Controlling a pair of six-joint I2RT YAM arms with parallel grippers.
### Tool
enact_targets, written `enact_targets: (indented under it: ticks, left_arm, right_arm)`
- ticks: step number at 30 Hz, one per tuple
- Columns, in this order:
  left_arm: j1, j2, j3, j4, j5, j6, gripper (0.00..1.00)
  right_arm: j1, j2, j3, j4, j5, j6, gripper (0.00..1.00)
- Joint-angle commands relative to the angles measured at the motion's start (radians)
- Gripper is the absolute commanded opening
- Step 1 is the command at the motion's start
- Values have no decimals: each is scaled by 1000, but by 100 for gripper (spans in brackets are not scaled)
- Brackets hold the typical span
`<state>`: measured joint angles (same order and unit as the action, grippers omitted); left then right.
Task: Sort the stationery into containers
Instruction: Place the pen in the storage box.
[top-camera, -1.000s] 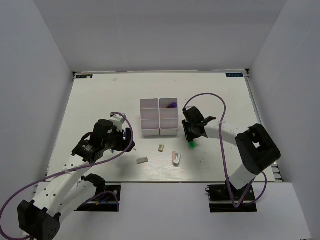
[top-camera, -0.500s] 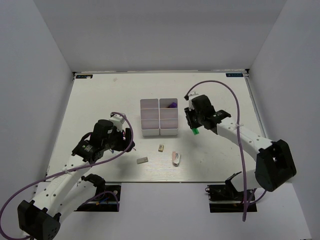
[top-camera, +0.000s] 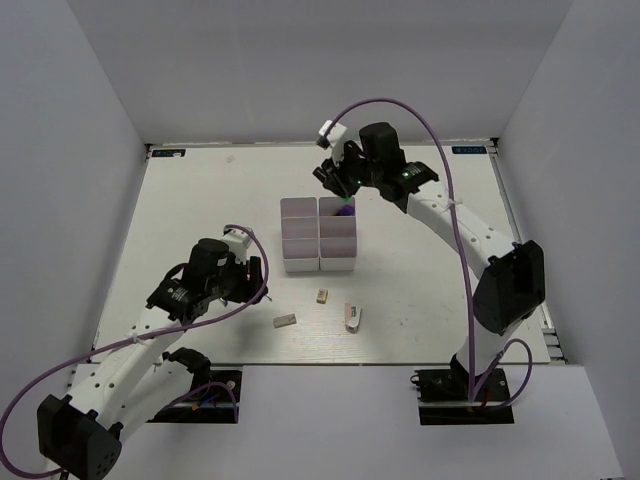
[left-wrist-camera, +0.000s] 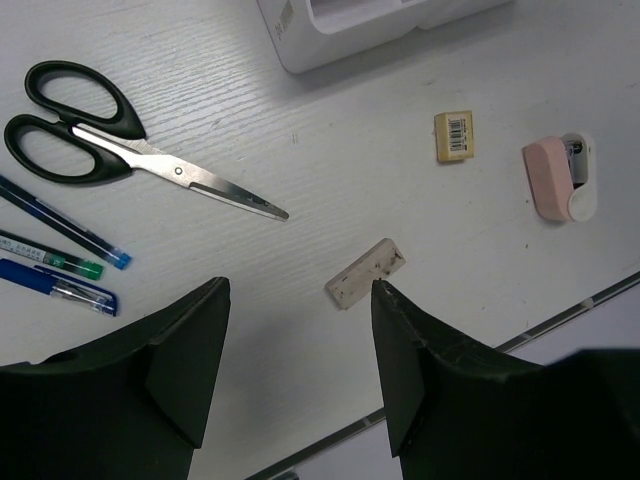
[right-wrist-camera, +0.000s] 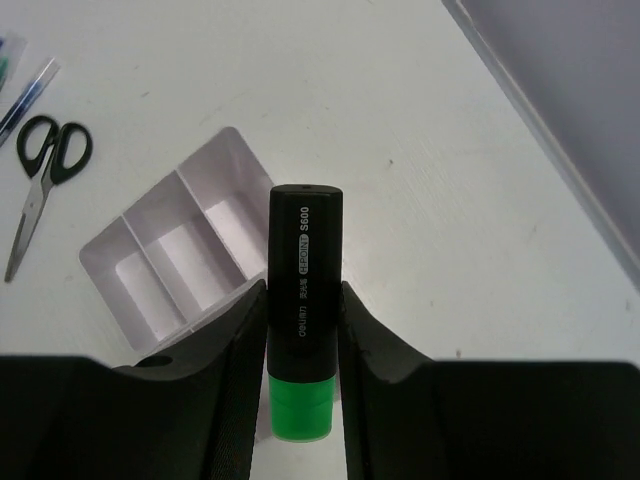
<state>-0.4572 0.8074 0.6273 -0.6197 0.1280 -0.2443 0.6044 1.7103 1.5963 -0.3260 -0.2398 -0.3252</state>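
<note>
The highlighter (right-wrist-camera: 303, 290) has a black body with white lettering and a bright green end, and the bins (right-wrist-camera: 110, 290) behind it are white with a pale lilac tint. On the white, faintly wood-grained surface (left-wrist-camera: 300, 90) lie scissors (left-wrist-camera: 150, 162) with black handles and silver blades, a beige eraser (left-wrist-camera: 453, 136) bearing a black barcode, a pink-and-white stapler-like piece (left-wrist-camera: 560, 178), a grey-white block (left-wrist-camera: 366, 273) and blue pens (left-wrist-camera: 55, 283).

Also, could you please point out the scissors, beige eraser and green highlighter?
scissors (left-wrist-camera: 178, 171), left wrist view, on the pivot screw.
beige eraser (left-wrist-camera: 453, 136), left wrist view, on its top face.
green highlighter (right-wrist-camera: 302, 290), right wrist view, on its black barrel.
</note>
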Motion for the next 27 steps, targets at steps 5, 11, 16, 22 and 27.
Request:
enact_targets:
  ticks: [5, 11, 16, 22, 27]
  left_arm:
    - [3, 4, -3, 14, -1, 14, 69]
    - [5, 10, -1, 11, 2, 22, 69]
    - [3, 7, -3, 11, 7, 20, 69]
    - [2, 4, -1, 11, 9, 20, 69]
    - [5, 10, -1, 11, 7, 22, 69]
  right_arm:
    - [0, 75, 62, -31, -325, -325, 0]
    - [-9, 120, 100, -47, -446, -443, 0]
    - [-20, 153, 99, -38, -437, -517, 0]
    - [-55, 178, 79, -22, -450, -528, 0]
    - [-86, 199, 90, 1, -469, -473, 0]
